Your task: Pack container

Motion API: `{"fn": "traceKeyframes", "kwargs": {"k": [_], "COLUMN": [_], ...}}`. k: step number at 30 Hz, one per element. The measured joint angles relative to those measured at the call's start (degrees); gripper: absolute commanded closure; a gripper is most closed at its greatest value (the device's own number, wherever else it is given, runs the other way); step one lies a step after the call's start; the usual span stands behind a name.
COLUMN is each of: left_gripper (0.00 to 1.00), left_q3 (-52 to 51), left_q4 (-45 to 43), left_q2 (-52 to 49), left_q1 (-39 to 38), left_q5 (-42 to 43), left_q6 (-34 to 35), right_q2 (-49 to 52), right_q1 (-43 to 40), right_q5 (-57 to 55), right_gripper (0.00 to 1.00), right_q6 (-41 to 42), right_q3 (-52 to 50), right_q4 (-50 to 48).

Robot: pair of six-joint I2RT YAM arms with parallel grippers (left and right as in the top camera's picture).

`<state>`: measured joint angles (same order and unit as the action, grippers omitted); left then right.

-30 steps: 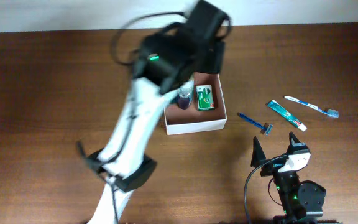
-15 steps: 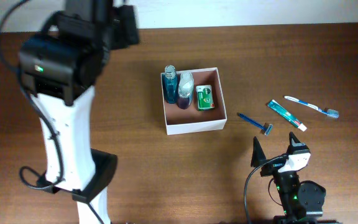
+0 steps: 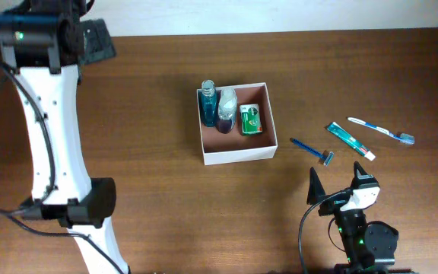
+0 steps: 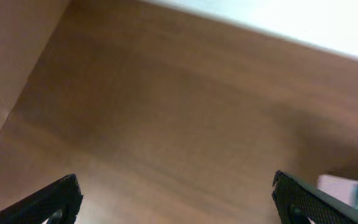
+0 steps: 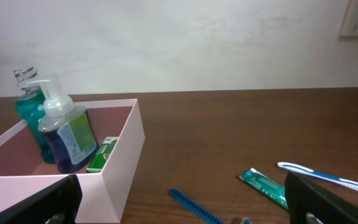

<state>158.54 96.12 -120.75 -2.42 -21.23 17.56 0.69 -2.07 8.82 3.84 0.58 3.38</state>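
The container (image 3: 238,155), a white-walled box with a reddish-brown inside, holds a teal bottle (image 3: 208,103), a blue pump bottle (image 3: 226,111) and a green box (image 3: 250,119). A blue razor (image 3: 312,151), a toothpaste tube (image 3: 350,140) and a toothbrush (image 3: 381,130) lie on the table to its right. My left gripper (image 3: 93,42) is open and empty, far off at the back left over bare wood (image 4: 176,180). My right gripper (image 3: 337,186) is open and empty near the front edge. It faces the container (image 5: 120,162), the razor (image 5: 191,205) and the toothpaste tube (image 5: 263,185).
The left arm's white links (image 3: 52,137) run along the table's left side from its base at the front. A white wall rises behind the table. A white and teal shape (image 4: 350,190) shows at the right edge of the left wrist view.
My left arm has swung from above the container to the far back left corner, uncovering the box. The right arm and the toiletries have not moved.
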Motion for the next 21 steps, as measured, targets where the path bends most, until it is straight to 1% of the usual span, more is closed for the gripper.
{"fn": "traceKeyframes", "kwargs": {"k": [5, 8, 10, 14, 19, 21], "left_gripper": [0.01, 0.01, 0.01, 0.01, 0.01, 0.01], "left_q3": [-7.1, -10.0, -11.2, -12.1, -12.1, -12.1], "left_q4": [-0.3, -0.8, -0.8, -0.8, -0.8, -0.8], "left_q2": [0.0, 0.0, 0.0, 0.0, 0.0, 0.0], "left_q1": [0.9, 0.9, 0.9, 0.9, 0.9, 0.9], "left_q5": [0.2, 1.1, 2.2, 4.3, 5.2, 5.4], "left_q6": [0.2, 0.2, 0.3, 0.4, 0.4, 0.4], "right_q2": [0.0, 0.0, 0.0, 0.0, 0.0, 0.0], "right_q1": [0.0, 0.0, 0.0, 0.0, 0.0, 0.0], "right_q5": [1.0, 3.7, 6.0, 11.9, 19.8, 21.9], "right_gripper": [0.01, 0.01, 0.02, 0.01, 0.01, 0.01], "right_q6": [0.4, 4.3, 8.5, 13.8, 16.1, 16.6], "right_q3": [0.0, 0.0, 0.0, 0.0, 0.0, 0.2], "right_q4": [-0.1, -0.4, -0.8, -1.2, -3.4, -5.8]}}
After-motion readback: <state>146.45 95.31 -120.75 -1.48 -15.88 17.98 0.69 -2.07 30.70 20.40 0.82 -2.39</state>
